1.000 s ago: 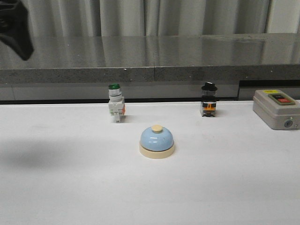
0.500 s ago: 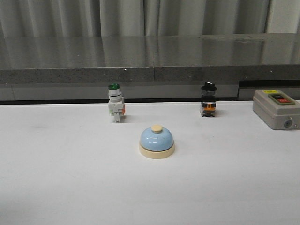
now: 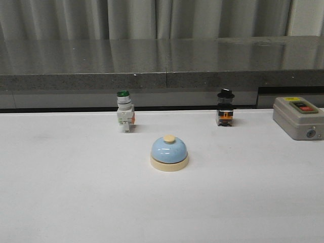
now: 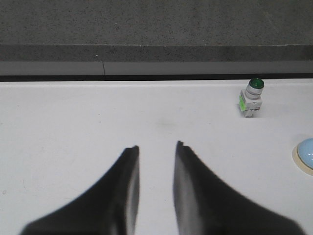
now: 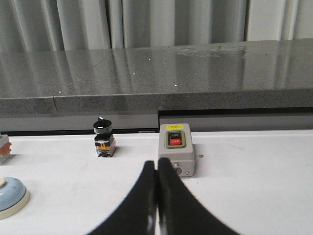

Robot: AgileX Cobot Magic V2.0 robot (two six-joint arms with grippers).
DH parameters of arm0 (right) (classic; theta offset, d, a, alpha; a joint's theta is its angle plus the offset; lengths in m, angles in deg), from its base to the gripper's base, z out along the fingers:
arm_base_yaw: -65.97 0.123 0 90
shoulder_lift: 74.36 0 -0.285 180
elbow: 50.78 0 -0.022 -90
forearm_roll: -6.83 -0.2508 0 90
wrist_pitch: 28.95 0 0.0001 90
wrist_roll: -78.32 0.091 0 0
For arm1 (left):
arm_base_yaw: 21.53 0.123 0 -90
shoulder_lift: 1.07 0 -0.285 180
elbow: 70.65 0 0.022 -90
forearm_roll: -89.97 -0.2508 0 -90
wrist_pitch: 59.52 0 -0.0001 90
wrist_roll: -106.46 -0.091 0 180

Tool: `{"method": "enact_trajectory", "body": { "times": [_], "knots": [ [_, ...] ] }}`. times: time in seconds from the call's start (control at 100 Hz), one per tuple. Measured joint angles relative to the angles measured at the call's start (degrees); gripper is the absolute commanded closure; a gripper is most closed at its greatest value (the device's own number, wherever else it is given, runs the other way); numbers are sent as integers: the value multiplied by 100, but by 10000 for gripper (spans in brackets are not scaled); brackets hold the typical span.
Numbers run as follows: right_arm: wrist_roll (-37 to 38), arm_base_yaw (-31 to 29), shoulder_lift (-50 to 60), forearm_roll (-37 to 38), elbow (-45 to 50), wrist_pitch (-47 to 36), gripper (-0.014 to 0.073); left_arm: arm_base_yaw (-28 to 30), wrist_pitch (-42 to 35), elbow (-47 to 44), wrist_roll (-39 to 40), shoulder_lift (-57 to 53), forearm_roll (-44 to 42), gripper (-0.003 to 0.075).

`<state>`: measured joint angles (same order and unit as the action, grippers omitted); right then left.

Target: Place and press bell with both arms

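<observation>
The light-blue bell (image 3: 169, 152) with its cream base and cream button stands upright on the white table, near the middle. Neither arm shows in the front view. In the left wrist view my left gripper (image 4: 156, 147) is open over bare table, nothing between its fingers, and the bell (image 4: 306, 153) peeks in at the frame's edge, well off to one side. My right gripper (image 5: 157, 165) is shut with nothing in it. In that view the bell (image 5: 10, 196) sits at the edge, far from the fingertips.
A green-capped white push-button switch (image 3: 124, 117) stands behind the bell to the left. A black-knobbed selector switch (image 3: 226, 108) stands behind it to the right. A grey box with a red button (image 3: 298, 117) sits at the far right. A dark stone ledge (image 3: 162, 76) runs along the table's back.
Several seconds ago a black arm part showed at the front view's upper left corner. It has left the view. The bell and switches have not moved.
</observation>
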<state>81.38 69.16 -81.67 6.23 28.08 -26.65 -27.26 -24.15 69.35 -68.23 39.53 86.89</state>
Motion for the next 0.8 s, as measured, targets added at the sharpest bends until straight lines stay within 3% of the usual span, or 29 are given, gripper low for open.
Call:
{"method": "enact_trajectory", "body": {
  "times": [0.62,0.8],
  "knots": [
    [0,0,0,0,0,0,653,-23,-1,-11,4,0,-14,739],
    [0,0,0,0,0,0,653,-26,-328,-97,13,-149,-187,740]
  ]
}}
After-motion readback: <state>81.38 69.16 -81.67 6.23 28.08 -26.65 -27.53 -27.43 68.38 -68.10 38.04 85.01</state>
